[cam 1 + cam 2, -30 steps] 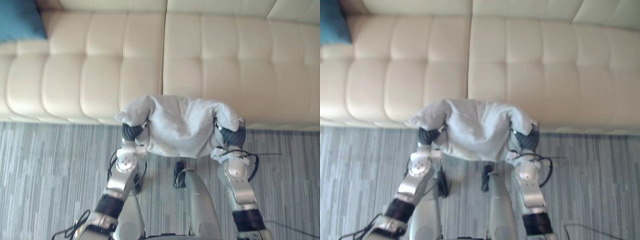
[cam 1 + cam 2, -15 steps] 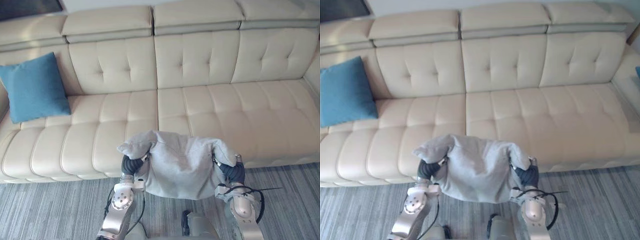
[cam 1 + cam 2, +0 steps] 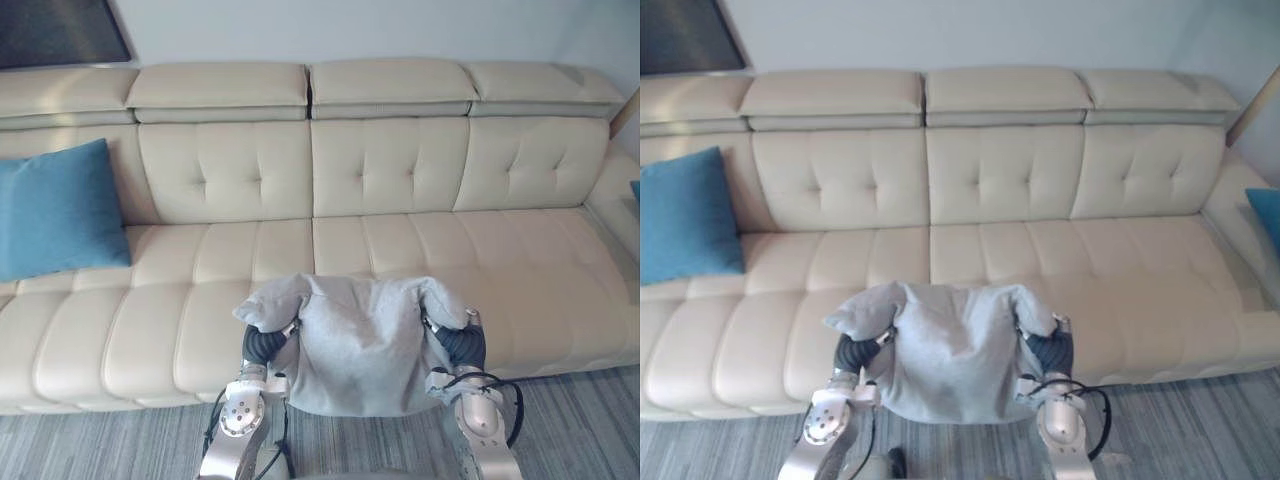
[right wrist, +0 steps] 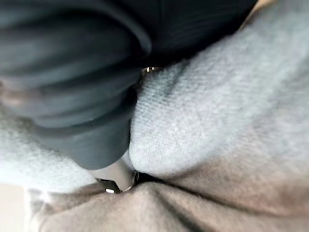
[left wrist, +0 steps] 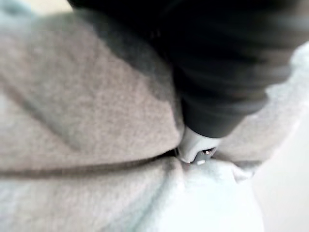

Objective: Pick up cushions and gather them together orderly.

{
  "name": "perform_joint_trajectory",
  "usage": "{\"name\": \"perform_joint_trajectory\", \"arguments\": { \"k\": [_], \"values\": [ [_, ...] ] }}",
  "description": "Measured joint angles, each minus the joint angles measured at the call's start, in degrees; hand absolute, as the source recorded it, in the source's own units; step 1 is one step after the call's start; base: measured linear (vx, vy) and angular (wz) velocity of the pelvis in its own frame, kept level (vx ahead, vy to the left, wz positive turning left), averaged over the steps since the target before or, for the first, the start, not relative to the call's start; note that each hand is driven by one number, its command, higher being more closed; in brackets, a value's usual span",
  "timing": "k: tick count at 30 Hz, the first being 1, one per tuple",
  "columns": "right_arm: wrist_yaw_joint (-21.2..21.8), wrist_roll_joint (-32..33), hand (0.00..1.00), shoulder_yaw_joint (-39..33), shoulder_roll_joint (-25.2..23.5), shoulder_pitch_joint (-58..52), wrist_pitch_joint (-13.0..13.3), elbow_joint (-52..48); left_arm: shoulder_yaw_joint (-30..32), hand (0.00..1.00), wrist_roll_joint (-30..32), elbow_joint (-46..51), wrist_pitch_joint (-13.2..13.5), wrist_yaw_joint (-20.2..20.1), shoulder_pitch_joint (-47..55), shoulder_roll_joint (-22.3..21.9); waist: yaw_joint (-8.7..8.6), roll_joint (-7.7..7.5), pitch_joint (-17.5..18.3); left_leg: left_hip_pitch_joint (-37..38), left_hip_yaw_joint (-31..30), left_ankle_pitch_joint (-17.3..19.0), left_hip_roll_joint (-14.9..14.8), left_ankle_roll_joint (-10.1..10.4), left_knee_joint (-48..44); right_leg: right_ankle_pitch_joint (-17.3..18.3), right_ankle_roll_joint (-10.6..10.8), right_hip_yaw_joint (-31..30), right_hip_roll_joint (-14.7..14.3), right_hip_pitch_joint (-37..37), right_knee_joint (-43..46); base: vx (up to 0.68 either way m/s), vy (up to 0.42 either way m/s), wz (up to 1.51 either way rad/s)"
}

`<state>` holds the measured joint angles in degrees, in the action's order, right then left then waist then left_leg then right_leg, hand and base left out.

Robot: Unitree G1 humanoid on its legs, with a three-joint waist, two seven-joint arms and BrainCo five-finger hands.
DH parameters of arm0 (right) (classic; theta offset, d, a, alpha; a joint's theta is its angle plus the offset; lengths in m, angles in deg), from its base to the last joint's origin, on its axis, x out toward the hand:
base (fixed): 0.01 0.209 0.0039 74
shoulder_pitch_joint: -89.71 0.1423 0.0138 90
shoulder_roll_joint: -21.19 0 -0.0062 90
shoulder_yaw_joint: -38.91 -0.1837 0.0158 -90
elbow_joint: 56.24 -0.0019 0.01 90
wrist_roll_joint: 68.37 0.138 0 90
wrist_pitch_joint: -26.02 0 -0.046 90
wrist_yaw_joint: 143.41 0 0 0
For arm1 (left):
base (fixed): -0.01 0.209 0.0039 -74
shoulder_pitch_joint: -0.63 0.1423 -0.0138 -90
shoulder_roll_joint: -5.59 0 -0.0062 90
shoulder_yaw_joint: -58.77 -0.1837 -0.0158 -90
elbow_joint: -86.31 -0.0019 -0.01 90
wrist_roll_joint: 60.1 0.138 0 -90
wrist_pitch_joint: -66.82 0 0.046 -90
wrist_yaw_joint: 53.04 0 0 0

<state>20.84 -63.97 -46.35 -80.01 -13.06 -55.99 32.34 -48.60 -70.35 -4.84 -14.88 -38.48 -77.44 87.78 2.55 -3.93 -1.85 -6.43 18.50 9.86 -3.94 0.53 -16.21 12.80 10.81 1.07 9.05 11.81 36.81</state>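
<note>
Nearest, the grey cushion (image 3: 365,345) hangs over the seat's front edge between the left robot hand (image 3: 262,345) and right robot hand (image 3: 462,347), both sunk into its ends; both grip it. Beyond, the cream sofa (image 3: 400,240) carries a blue cushion (image 3: 55,205) far left and a second blue cushion (image 3: 1267,215) far right.

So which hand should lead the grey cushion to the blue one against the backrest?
Probably left: the left hand and right hand both carry the grey cushion, but that blue cushion sits on the robot's left.
</note>
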Motion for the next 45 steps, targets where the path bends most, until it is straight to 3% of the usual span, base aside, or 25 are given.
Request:
{"name": "perform_joint_trajectory", "arguments": {
  "k": [1, 2, 4, 6, 7, 8, 9, 11, 12, 20, 25, 28, 36, 42, 45],
  "values": [
    [0.1, 0.0, 1.00, 0.0, 0.0, 1.1, 0.0, 2.6, 0.0, 1.00, 0.0, -0.6, 0.0, 0.0, -0.1, 0.6, -0.40, 0.15, -0.2, 2.8, 0.1, 0.0, 0.1, 0.0, 1.9, -1.5, 0.3, 1.5, 1.2, 2.3, 6.0, 0.22, 0.047, -0.20],
    [0.1, -0.1, 1.00, 0.1, -0.1, 2.1, -0.1, 5.5, -0.1, 1.00, 0.0, -1.2, 0.0, 0.0, -0.1, 1.3, -0.95, 0.33, -0.3, 5.3, 0.2, 0.0, 0.1, 0.0, 3.5, -0.7, -1.8, 3.8, 2.6, 4.1, 11.4, 0.22, 0.022, -0.09],
    [0.2, -1.2, 1.00, 0.4, 0.2, 3.2, -0.5, 8.3, -0.1, 1.00, 0.0, -1.9, 0.0, 0.0, -0.5, 1.8, -1.82, 0.41, -0.3, 7.7, 0.2, 0.0, -0.2, 0.0, 5.2, 1.6, -5.7, 7.1, 4.6, 7.2, 13.2, 0.21, -0.079, 0.03],
    [0.5, -2.2, 1.00, 0.6, 0.4, 4.3, -0.9, 9.4, -0.1, 1.00, 0.0, -2.4, 0.0, 0.0, -1.3, 2.3, -2.17, 0.12, -0.2, 7.7, -0.5, 0.0, -0.8, 0.1, 4.9, 0.9, -7.3, 7.3, 3.7, 8.8, 2.2, 0.18, -0.184, 0.12],
    [0.6, -2.2, 1.00, 0.6, 0.4, 4.5, -0.9, 9.4, 0.0, 1.00, 0.0, -2.9, 0.0, 0.0, -1.6, 2.6, -2.26, -0.89, 0.1, 7.6, -0.7, 0.1, -0.4, 0.4, 4.6, -3.1, -8.1, 6.2, 3.2, 8.0, -4.6, 0.14, -0.179, 0.17],
    [0.6, -2.2, 1.00, 0.6, 0.3, 4.8, -0.9, 9.4, -0.1, 1.00, 0.0, -3.5, 0.0, -0.1, -2.1, 3.0, -2.69, -1.49, 0.0, 7.4, -1.8, 0.5, 0.7, 1.3, 4.0, -6.3, -7.7, 3.9, 2.6, 6.7, -11.4, 0.20, -0.245, -0.04],
    [0.7, -2.3, 1.00, 0.6, 2.8, 6.8, -0.9, 11.4, -0.1, 1.00, 0.0, -6.0, -0.3, -0.3, -3.2, 1.2, -2.53, 2.12, -0.5, 7.0, -3.7, 1.2, -1.9, 2.4, 4.1, -7.8, -8.1, 3.6, -0.6, 3.9, -16.4, 0.15, -0.183, -0.21],
    [0.7, -2.3, 1.00, -0.2, 4.8, 8.0, -1.4, 12.2, -1.0, 1.00, 0.2, -6.5, -0.3, -1.2, -3.8, 0.7, -2.22, 4.62, -0.9, 7.5, -6.3, 1.3, -3.5, 2.7, 5.5, -9.1, -8.9, 4.4, -3.0, 2.2, -20.3, 0.11, -0.143, -0.27],
    [0.6, -2.2, 1.00, -0.7, 5.0, 7.8, -1.5, 12.2, -1.6, 1.00, 0.3, -6.7, -0.3, -1.3, -4.4, 0.4, -2.53, 4.86, -0.9, 8.2, -7.2, 0.6, -3.8, 2.8, 6.4, -9.1, -8.9, 4.7, -3.5, 1.4, -20.8, 0.08, -0.103, 0.00],
    [0.6, -2.2, 1.00, -2.4, 4.2, 8.3, -1.5, 9.0, -1.6, 1.00, 0.7, -6.7, -0.3, -0.2, -7.6, -0.3, -1.99, 4.23, -1.1, 8.1, -10.9, -1.6, -4.2, 4.9, 10.1, -13.3, -8.7, 8.2, -4.2, -3.4, -30.0, -0.02, -0.007, 0.27],
    [-0.7, -2.2, 1.00, -2.1, 4.3, 15.1, -1.7, 9.4, 0.4, 1.00, 1.2, -7.1, -0.3, 3.6, -14.9, 0.3, -0.87, 4.07, -1.0, 4.6, -12.9, -3.7, -2.3, 4.6, 11.3, -19.3, -8.5, 9.8, -3.0, -4.9, -39.0, -0.08, 0.047, 0.21],
    [-2.2, -2.2, 1.00, -1.9, 4.3, 22.4, -1.8, 12.4, 1.4, 1.00, 1.3, -8.7, -0.3, 5.9, -21.0, 1.0, -0.33, 3.77, -2.2, 3.1, -13.6, -4.8, -2.1, 4.8, 11.7, -21.1, -8.8, 10.5, -2.8, -4.5, -40.8, -0.10, -0.019, 0.18],
    [-8.7, -1.9, 1.00, -1.5, 5.4, 45.2, -2.2, 13.7, 5.8, 1.00, 1.2, -14.2, -0.3, 15.0, -43.5, 3.7, 0.88, 3.34, -7.9, -11.0, -14.4, -7.5, -2.5, 6.6, 8.1, -21.5, -10.3, 11.0, -1.9, 11.4, -33.2, -0.12, -0.047, 0.05],
    [-11.5, -0.4, 1.00, -1.8, 7.3, 56.2, -2.1, 18.3, 7.0, 1.00, 1.2, -20.0, -0.1, 16.8, -53.9, 5.4, 0.57, 3.58, -9.9, -15.7, -14.5, -8.7, -2.2, 6.8, 8.2, -21.5, -10.3, 11.0, -1.4, 16.8, -31.5, -0.02, -0.008, 0.03],
    [-11.9, 1.1, 1.00, -1.9, 9.3, 64.5, -2.1, 24.3, 7.5, 1.00, 1.1, -25.0, 0.0, 16.7, -61.8, 7.6, 0.43, 3.65, -13.2, -18.7, -15.1, -10.6, -1.7, 6.9, 9.7, -22.0, -10.9, 11.1, -1.0, 20.5, -31.1, -0.04, -0.027, 0.12]
  ]
}}
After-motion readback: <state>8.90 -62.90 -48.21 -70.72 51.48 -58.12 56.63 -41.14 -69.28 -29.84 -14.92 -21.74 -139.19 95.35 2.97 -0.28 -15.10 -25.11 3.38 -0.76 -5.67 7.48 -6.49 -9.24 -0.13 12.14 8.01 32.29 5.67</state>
